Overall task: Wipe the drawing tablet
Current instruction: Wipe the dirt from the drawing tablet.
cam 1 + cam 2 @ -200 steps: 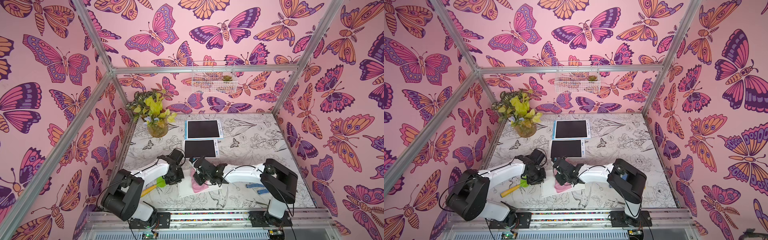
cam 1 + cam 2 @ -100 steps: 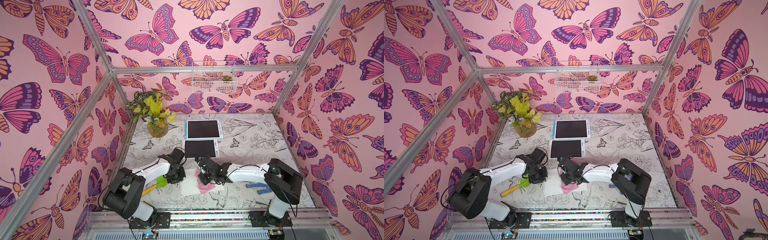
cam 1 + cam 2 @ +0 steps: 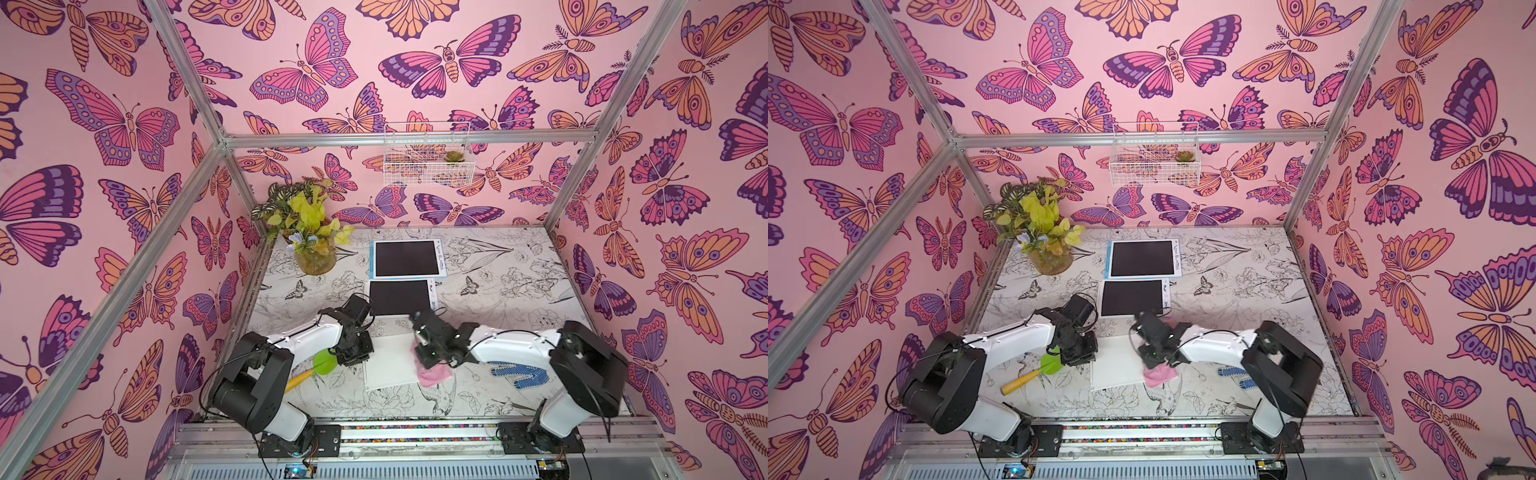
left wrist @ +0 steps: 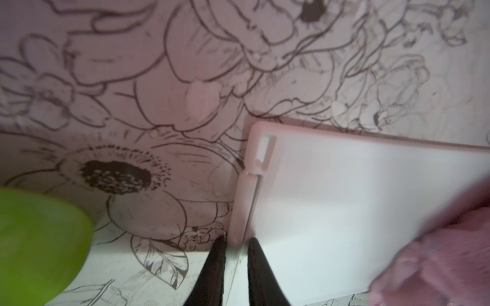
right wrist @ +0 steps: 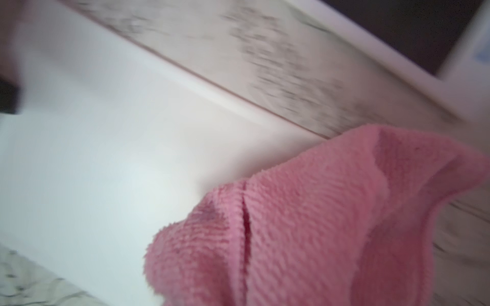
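We find no legible text, brand, number or sign in any view. The far drawing tablet (image 3: 406,258) bears small dark marks on the white strip to the right of its screen. The middle drawing tablet (image 3: 399,297) bears a small blue mark on the same strip. All are too small to read. In the right wrist view, a bluish patch (image 5: 482,51) on a white frame beside a dark screen is blurred beyond reading.

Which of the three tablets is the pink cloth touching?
The white tablet nearest the robot, with the pink cloth on its edge. The middle tablet and back tablet show dark screens.
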Controlling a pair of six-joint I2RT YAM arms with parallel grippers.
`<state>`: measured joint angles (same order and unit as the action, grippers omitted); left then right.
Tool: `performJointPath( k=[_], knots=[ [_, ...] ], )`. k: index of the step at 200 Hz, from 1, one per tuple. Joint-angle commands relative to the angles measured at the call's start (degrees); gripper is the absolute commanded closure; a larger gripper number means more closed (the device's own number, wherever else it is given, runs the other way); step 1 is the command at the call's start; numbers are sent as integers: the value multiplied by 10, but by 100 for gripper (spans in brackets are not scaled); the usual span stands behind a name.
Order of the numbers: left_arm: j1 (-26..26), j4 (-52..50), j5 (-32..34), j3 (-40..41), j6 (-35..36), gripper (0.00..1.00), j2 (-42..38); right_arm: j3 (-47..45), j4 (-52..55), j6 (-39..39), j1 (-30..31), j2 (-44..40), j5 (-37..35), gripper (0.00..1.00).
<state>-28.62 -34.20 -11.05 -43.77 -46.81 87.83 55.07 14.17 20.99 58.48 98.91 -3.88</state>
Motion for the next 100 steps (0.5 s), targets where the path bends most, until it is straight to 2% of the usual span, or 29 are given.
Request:
performJointPath(
  k=[1,18,40,50,62,71,88,100],
  knots=[
    [-11,8,26,47,-11,81,71,52,9,18,14,35,-4,100],
    [-12,8,29,47,-14,81,73,-6,34,50,-50,3,-15,100],
    [-12,7,30,46,-16,81,76,-119,70,60,-156,-99,-21,100],
    [-12,7,30,47,-18,81,77,-133,89,39,-163,-133,-29,100],
    [-12,8,28,46,-20,81,79,-137,88,28,-144,-154,-17,100],
    [-12,9,28,45,-23,81,79,-124,74,28,-105,-146,-16,100],
    [-13,10,27,42,-26,81,79,-47,50,18,-15,-74,-4,100],
    [-13,9,25,39,-26,81,81,10,47,19,24,-22,1,100]
  ],
)
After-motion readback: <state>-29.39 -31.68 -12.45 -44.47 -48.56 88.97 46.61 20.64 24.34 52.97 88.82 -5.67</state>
